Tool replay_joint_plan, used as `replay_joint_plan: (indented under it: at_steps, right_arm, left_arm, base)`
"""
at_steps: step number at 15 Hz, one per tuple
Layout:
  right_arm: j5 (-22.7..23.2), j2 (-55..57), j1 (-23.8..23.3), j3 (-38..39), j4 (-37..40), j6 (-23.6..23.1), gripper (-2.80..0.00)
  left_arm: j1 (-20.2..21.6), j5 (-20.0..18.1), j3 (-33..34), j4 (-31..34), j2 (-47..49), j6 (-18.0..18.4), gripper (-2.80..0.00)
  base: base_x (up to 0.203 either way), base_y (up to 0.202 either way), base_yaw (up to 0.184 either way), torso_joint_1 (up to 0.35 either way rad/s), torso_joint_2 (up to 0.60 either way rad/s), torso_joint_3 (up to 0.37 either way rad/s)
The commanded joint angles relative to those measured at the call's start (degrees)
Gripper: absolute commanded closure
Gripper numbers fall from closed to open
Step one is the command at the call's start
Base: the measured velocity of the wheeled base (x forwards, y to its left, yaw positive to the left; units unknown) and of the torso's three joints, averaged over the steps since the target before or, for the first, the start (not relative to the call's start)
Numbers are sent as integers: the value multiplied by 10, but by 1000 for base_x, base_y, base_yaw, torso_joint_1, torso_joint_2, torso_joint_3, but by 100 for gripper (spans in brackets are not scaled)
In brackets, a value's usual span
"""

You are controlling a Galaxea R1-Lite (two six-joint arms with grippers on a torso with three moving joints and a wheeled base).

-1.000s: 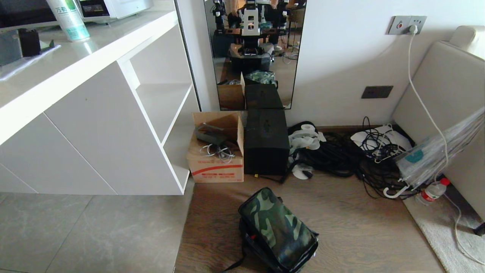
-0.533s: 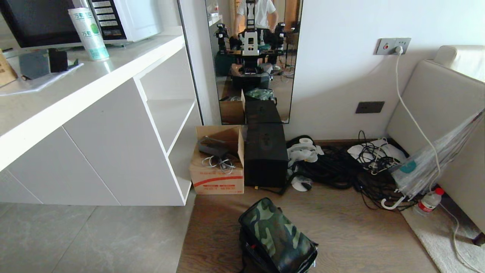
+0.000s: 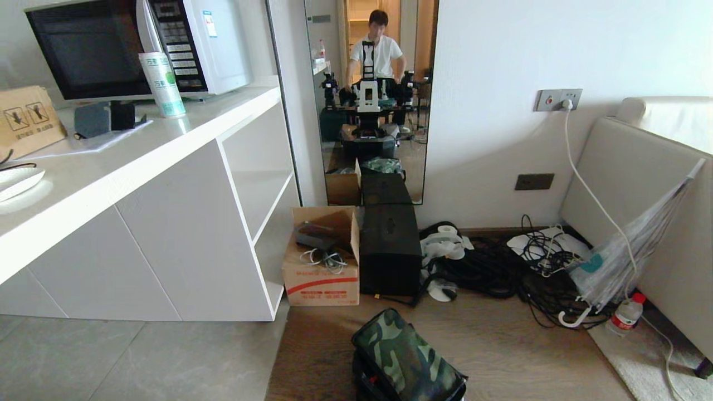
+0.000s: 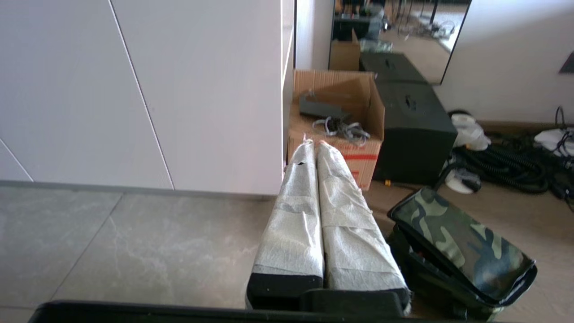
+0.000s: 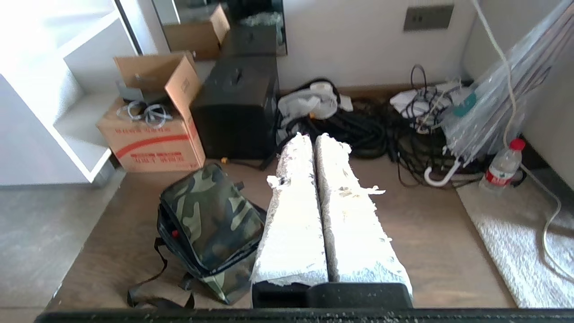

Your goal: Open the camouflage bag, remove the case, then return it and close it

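The camouflage bag (image 3: 406,356) lies on the wooden floor at the bottom edge of the head view, lid down, black straps trailing. In the left wrist view the bag (image 4: 462,242) is just beside my left gripper (image 4: 314,142), whose white-wrapped fingers are pressed together and hold nothing. The right wrist view has the bag (image 5: 210,215) on the other side of my right gripper (image 5: 313,137), also shut and empty. Both grippers hang above the floor, apart from the bag. The case is hidden; only a small red spot (image 5: 175,233) shows in the dark gap under the lid.
Behind the bag stand an open cardboard box (image 3: 322,262) and a black cube-shaped box (image 3: 390,250) against a wall mirror (image 3: 370,139), which reflects a person. A white cabinet (image 3: 167,234) is at left. Cables (image 3: 501,267), an umbrella (image 3: 624,262) and a bottle (image 3: 626,314) lie at right.
The head camera has tilted upward: the whole scene slid down the picture, the bag is now cut further by the bottom edge, and more of the microwave and the person's reflection came into view.
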Motion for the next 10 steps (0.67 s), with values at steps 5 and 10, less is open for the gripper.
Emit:
replay_joint_plan:
  at_steps: [5, 10]
  right_arm:
    - [0, 1, 0, 0, 0, 0, 0]
    - [0, 1, 0, 0, 0, 0, 0]
  left_arm:
    - [0, 0, -2, 3, 1, 8, 0]
    - [0, -1, 0, 4, 1, 12, 0]
  base:
    - [0, 0, 0, 1, 3, 96]
    - [0, 0, 0, 0, 0, 0]
